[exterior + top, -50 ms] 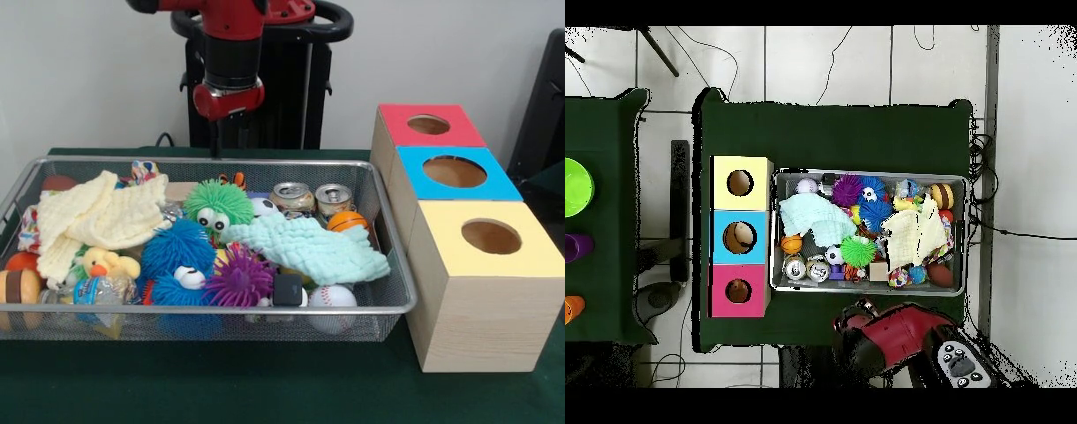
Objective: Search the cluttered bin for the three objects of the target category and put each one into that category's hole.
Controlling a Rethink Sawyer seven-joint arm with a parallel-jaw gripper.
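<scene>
A wire-mesh bin (388, 265) (777, 230) holds mixed clutter. Small sports balls lie at its right end: a baseball (333, 297), an orange basketball (348, 221) and a soccer ball (264, 207). Two cans (293, 196) stand at the back. Beside the bin are three wooden boxes with round holes: red (430, 124), blue (455, 170) and yellow (491, 236). My gripper (229, 146) hangs open and empty just behind the bin's far rim, behind the green fuzzy ball (218, 205). From overhead the arm (895, 340) hides it.
Also in the bin are a mint cloth (309, 246), a yellow cloth (97, 216), a blue fuzzy toy (179, 252), a purple spiky ball (238, 276), a rubber duck (104, 262) and a black cube (288, 288). Green cloth covers the table (265, 380).
</scene>
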